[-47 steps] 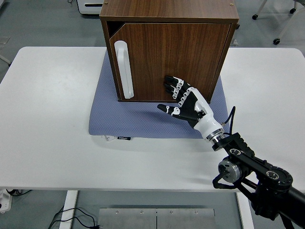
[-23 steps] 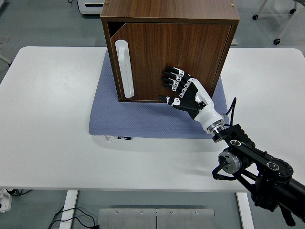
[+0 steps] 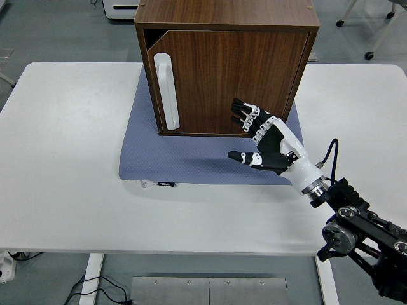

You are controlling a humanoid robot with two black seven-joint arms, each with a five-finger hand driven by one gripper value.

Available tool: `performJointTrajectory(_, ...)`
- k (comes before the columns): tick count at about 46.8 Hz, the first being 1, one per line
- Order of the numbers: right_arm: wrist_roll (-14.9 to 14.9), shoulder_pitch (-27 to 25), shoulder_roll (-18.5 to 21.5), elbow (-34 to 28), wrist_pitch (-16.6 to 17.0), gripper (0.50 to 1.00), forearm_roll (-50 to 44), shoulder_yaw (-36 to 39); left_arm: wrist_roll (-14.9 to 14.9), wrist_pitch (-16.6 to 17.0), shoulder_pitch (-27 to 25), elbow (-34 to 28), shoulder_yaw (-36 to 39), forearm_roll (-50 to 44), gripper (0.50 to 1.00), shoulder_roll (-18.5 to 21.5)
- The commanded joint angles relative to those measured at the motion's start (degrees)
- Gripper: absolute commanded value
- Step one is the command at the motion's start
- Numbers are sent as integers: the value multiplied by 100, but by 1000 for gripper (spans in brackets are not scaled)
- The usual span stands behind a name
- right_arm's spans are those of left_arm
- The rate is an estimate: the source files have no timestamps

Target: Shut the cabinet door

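One walnut cabinet door sits flush, white handle upright; right hand spread, released

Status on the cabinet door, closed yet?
Yes. The door sits flush in the cabinet, with only a thin dark gap by the white handle. The right hand is open, fingers at the door's lower right. Left: only to draw the right hand away.
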Motion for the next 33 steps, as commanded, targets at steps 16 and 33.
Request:
performJointTrajectory(16,-3,-531,-940,144,8,1000,-124,202,1,0,1,0,0,0,1000,0)
performJointTrajectory(33,-3,-1129,-1625,144,183,1000,-71,1063,1,0,1,0,0,0,1000,0)
